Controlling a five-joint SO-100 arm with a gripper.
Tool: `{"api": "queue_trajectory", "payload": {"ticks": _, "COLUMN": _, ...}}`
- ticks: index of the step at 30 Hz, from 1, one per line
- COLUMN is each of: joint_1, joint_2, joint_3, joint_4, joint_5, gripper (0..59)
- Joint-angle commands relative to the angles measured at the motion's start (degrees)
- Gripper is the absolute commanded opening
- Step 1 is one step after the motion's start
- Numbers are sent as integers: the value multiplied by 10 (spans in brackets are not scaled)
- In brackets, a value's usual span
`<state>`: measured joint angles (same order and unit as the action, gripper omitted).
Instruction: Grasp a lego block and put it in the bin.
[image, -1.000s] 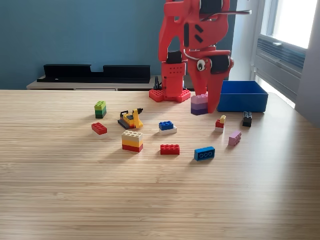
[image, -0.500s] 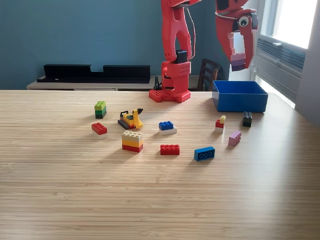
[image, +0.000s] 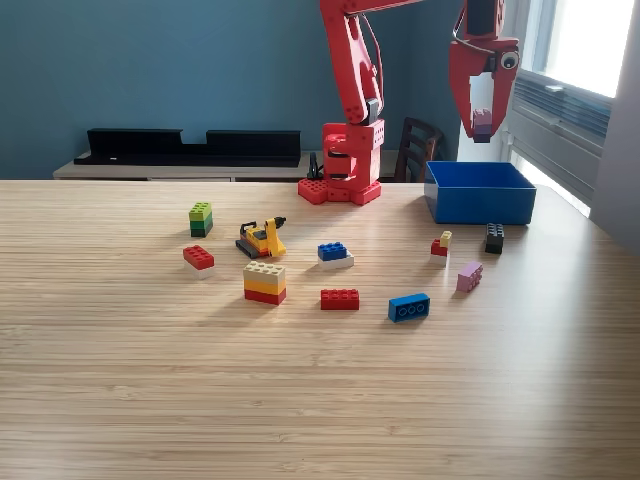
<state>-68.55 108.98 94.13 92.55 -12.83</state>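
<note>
The red arm's gripper (image: 482, 118) hangs pointing down, clamped on a pink-and-purple stacked lego block (image: 482, 122). The blue rectangular open-topped plastic bin (image: 478, 192) stands on the wooden bench (image: 320, 380) directly below, well apart from the block; the block sits over the bin's opening, so release needs little or no sideways travel. Compared with half a second ago, the gripper now hangs more nearly vertical over the bin, block unchanged in its hold.

purple block (image: 482, 124) lifted from table, carried above bin (image: 478, 192)
</note>
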Motion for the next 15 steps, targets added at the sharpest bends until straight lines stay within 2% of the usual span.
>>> {"api": "queue_trajectory", "payload": {"ticks": 1, "joint_1": -71, "joint_2": 32, "joint_3": 12, "joint_4": 2, "joint_5": 3, "gripper": 0}}
{"api": "queue_trajectory", "payload": {"ticks": 12, "joint_1": -120, "joint_2": 31, "joint_3": 59, "joint_4": -40, "joint_5": 2, "gripper": 3}}
{"api": "queue_trajectory", "payload": {"ticks": 13, "joint_1": -120, "joint_2": 31, "joint_3": 61, "joint_4": -41, "joint_5": 1, "gripper": 54}}
{"api": "queue_trajectory", "payload": {"ticks": 15, "joint_1": -120, "joint_2": 31, "joint_3": 62, "joint_4": -41, "joint_5": -4, "gripper": 230}}
